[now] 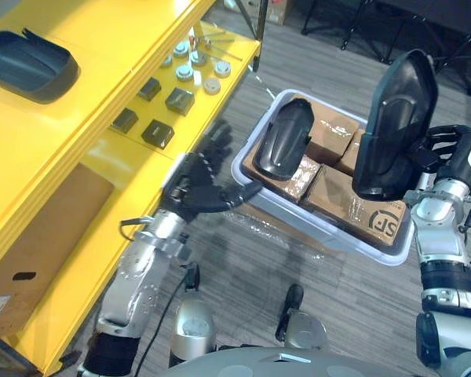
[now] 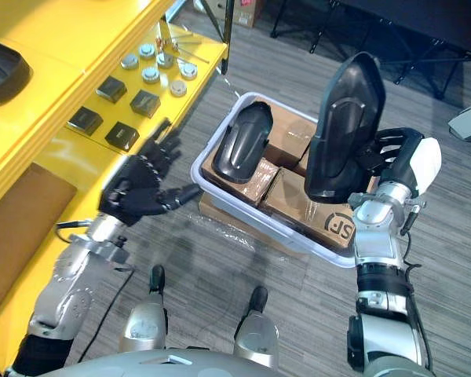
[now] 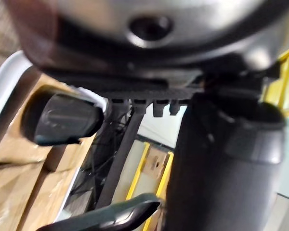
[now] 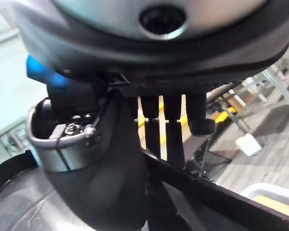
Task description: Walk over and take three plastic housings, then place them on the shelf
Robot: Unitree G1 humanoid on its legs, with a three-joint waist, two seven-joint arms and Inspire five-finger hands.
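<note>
Right hand: the right hand (image 1: 449, 161) is raised above the right end of the bin, its fingers curled round the edge of a black plastic housing
Held housing: the held housing (image 1: 394, 126) is carried upright, lifted clear of the bin and apart from the shelf
Left hand: the left hand (image 1: 198, 187) is seen between the shelf front and the bin's left corner, fingers spread and loose, thumb pointed at the bin rim; nothing is held in it
Housing in the bin: the housing in the bin (image 1: 284, 148) is laid on the cardboard boxes (image 1: 334, 133) at the bin's left end, touched by neither hand
Housing on the shelf: the housing on the shelf (image 1: 27, 64) is set on the top board, towards its left edge
Shelf: the yellow shelf (image 1: 102, 47) is seen along the left; its lower board is taken up by small dark blocks (image 1: 157, 133) and round silver parts (image 1: 187, 72)
Bin: the pale bin (image 1: 322, 230) is stood on the floor just beside the shelf
Done so far: one housing is judged placed, and a second is picked up but not yet delivered
Left to do: the held housing is to be carried to the shelf and set down; the housing in the bin is yet to be taken and placed
Progress: the task is judged somewhere short of half done
</note>
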